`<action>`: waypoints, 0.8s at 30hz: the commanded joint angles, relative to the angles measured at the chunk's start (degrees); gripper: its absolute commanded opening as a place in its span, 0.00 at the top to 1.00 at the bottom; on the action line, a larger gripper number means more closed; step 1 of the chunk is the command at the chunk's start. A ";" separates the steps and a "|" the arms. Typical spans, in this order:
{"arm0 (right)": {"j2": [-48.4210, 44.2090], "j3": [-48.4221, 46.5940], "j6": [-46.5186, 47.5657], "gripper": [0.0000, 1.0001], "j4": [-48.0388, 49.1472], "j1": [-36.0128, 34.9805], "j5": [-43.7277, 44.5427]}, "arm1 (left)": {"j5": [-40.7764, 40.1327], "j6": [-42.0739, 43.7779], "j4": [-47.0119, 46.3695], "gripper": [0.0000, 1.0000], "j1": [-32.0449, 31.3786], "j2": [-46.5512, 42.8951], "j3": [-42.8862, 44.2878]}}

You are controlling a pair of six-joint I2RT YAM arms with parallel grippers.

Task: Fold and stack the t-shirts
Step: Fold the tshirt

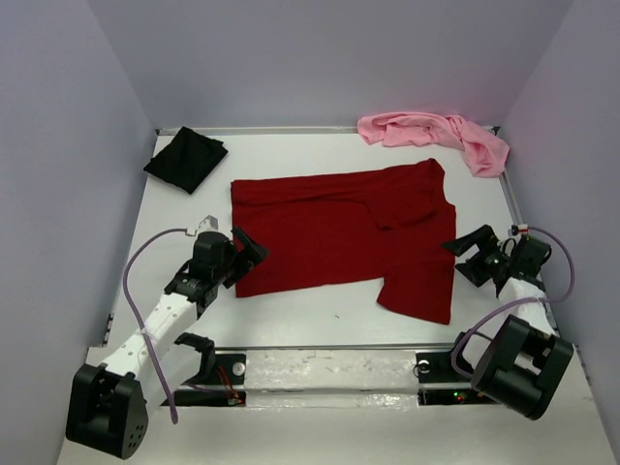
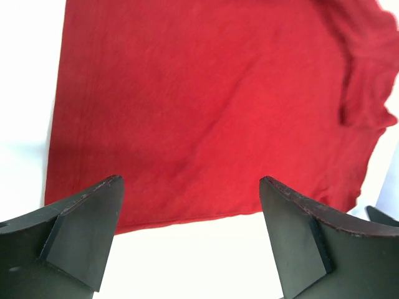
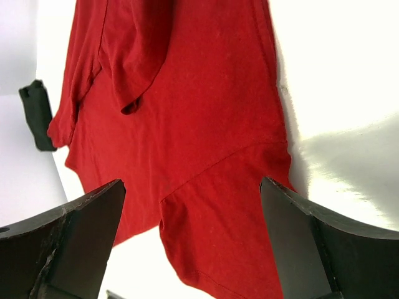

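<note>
1. Dark red short-sleeved cloth t-shirt (image 1: 329, 232) spread flat mid white bench (image 1: 320, 325), far right sleeve folded inward.
2. Black cloth t-shirt (image 1: 186, 158) folded at far left corner; light pink cloth t-shirt (image 1: 436, 136) crumpled at far right corner.
3. Left end effector (image 1: 254, 254) wide open, empty, at the red shirt's near left corner.
4. Right end effector (image 1: 468, 259) wide open, empty, just beside its right edge.

Both arms are the same build: a white plastic link shell (image 1: 160, 325) between chunky black joint blocks, sitting on a boxy black base (image 1: 107, 412). The left tool (image 2: 190, 187) and right tool (image 3: 193, 187) have matte black wedge fingers (image 2: 84, 230) with scuffed edges. A lilac-grey cable (image 1: 128, 279) comes off each wrist.
</note>
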State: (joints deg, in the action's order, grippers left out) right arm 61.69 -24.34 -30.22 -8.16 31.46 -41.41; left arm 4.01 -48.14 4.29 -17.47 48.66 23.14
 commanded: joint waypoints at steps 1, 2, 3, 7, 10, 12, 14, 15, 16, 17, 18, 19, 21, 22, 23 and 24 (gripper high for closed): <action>-3.59 0.61 -0.63 0.06 0.61 0.27 3.17 | 2.40 -2.92 -1.48 0.01 0.42 3.45 -0.99; -4.81 0.61 -0.63 0.06 0.52 0.27 4.48 | 2.49 -3.10 -1.57 0.01 0.42 3.89 -1.07; -5.26 0.61 -0.81 0.05 -0.09 0.27 5.36 | 2.49 -3.27 -1.40 0.01 0.42 4.33 -1.25; -5.62 0.78 -1.25 0.05 -0.10 0.27 7.74 | 0.04 -6.96 1.06 0.01 0.51 3.28 -1.95; -3.86 0.43 -1.34 0.05 -0.10 0.27 8.89 | -3.39 -10.39 7.02 0.02 0.51 0.91 -0.99; -2.55 0.08 -1.34 0.05 -0.10 0.27 9.68 | -7.86 -11.89 12.39 0.02 0.51 -1.11 0.33; -1.93 -0.01 -1.60 0.05 0.25 0.27 11.16 | -9.28 -11.89 16.33 0.01 0.51 -2.95 1.47; -1.75 -0.01 -1.60 0.05 0.43 0.27 11.35 | -9.63 -11.80 17.32 0.01 0.51 -3.40 1.73; -1.23 -0.10 -1.60 0.05 0.43 0.27 11.78 | -9.81 -11.89 18.28 0.01 0.51 -3.92 1.91; -1.05 -0.18 -1.51 0.05 0.52 0.27 11.88 | -9.81 -12.15 19.86 0.01 0.51 -4.45 2.00; -0.96 -0.18 -1.51 0.05 0.69 0.27 11.79 | -9.20 -12.24 20.31 0.01 0.60 -5.24 1.74; -0.96 -0.10 -1.51 0.05 0.78 0.27 11.88 | -8.94 -12.59 20.84 0.01 0.51 -5.51 1.56; -1.13 0.08 -1.77 0.05 1.04 0.27 12.05 | -6.58 -12.42 20.32 0.01 0.51 -5.60 0.42; -1.22 0.08 -1.77 0.05 1.04 0.27 12.40 | -5.69 -12.33 20.05 0.01 0.51 -5.34 0.07; -1.14 0.17 -1.77 0.05 1.04 0.27 12.40 | -4.81 -12.24 19.96 0.01 0.51 -4.90 -0.19; -1.13 0.25 -1.86 0.05 1.13 0.27 12.49 | -4.28 -12.07 19.53 0.01 0.51 -3.76 -0.63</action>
State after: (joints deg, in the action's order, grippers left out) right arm 60.73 -24.21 -31.77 -8.56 31.46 -30.35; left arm -2.07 -59.59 22.37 -17.15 43.81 22.65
